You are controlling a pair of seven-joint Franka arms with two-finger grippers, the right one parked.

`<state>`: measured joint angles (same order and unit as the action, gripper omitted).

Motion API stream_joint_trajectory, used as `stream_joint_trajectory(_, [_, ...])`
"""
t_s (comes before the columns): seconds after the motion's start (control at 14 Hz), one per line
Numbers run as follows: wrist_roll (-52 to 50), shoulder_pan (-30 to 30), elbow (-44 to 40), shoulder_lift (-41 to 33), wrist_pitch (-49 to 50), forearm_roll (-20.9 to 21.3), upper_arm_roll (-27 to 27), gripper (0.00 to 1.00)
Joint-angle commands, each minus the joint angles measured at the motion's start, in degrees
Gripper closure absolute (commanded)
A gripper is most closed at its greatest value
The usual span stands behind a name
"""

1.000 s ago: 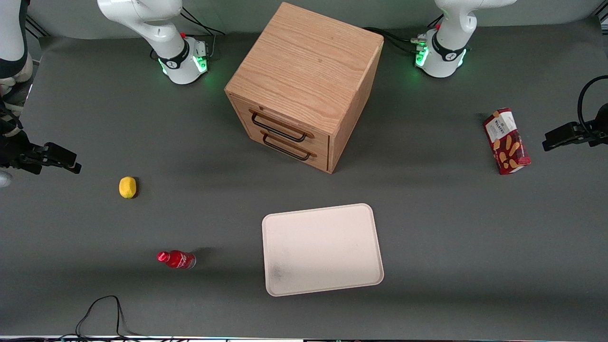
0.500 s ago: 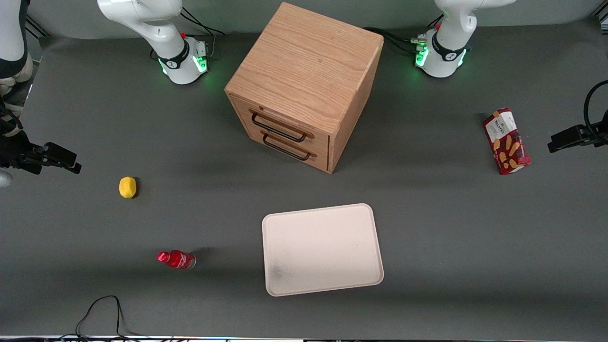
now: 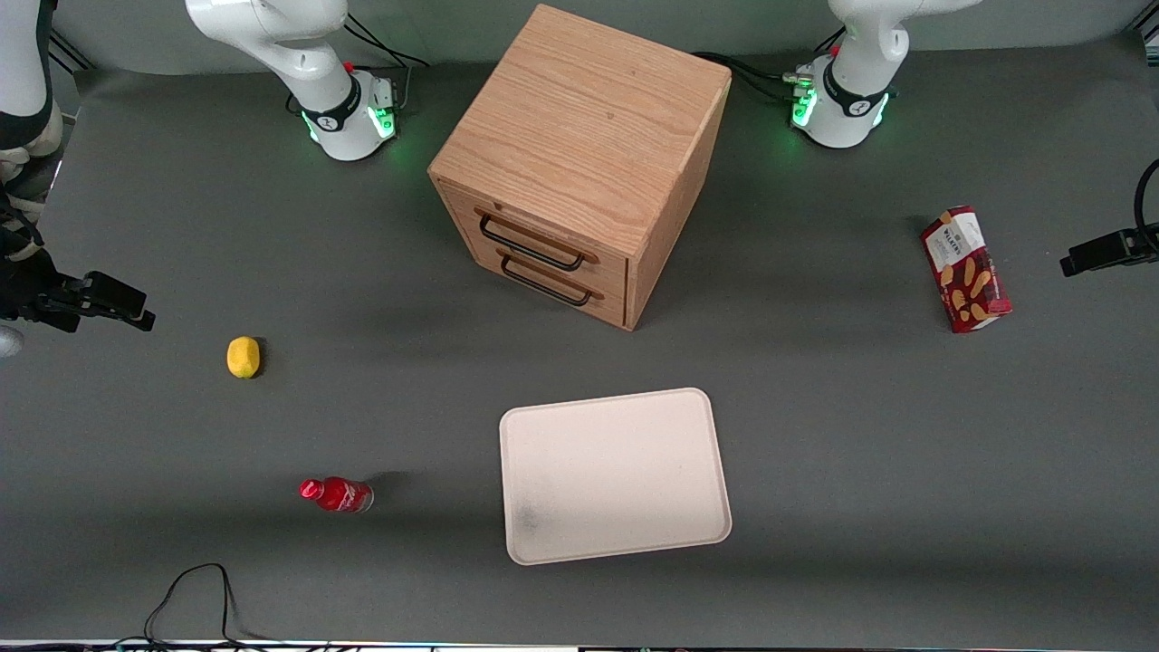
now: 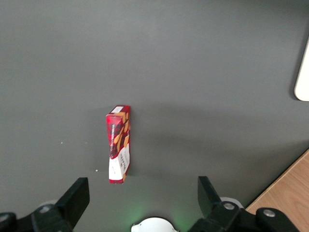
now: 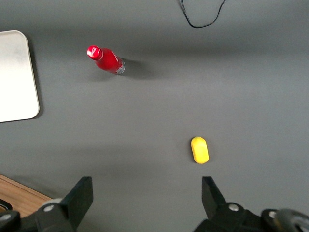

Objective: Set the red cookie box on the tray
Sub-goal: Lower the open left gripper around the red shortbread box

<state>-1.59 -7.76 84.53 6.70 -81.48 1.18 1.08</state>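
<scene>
The gripper [image 4: 140,203] has drawn back toward the working arm's end of the table [image 3: 815,435], fingers spread wide, holding nothing. The box [image 3: 965,269] lies untouched, well apart from the tray [image 3: 616,548]; pickup not yet begun.

Place: a robot lab, a staged test bench rather than a home or shop.
Table [image 3: 815,471]: was covered edge to edge with plain dark grey matting.
Arm bases [image 3: 838,109]: two white robot arms stood bolted on the table, green status lights glowing at their collars, cables running off them.
Props: a wooden drawer cabinet [image 3: 579,163], a tray [image 3: 616,475], a red cookie box [image 3: 966,269], a lemon [image 3: 243,357] and a small red bottle [image 3: 336,494] lay well apart, like test items.
Gripper [image 4: 140,203]: hung above the box with jaws wide apart.
Loose cable [image 3: 195,598]: trailed over the table's edge nearest the front camera.
</scene>
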Motion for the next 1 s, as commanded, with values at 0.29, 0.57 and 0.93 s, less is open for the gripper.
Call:
stream_joint_trajectory(0.29, [7.5,-6.8,23.0,-17.6,-8.7,0.7,0.1,0.00])
stream_joint_trajectory(0.57, [15.6,-9.1,32.2,-21.5,-13.7,0.6,1.4,0.00])
stream_joint_trajectory(0.93, [18.5,-9.7,41.3,-21.4,-24.0,0.7,1.4,0.00])
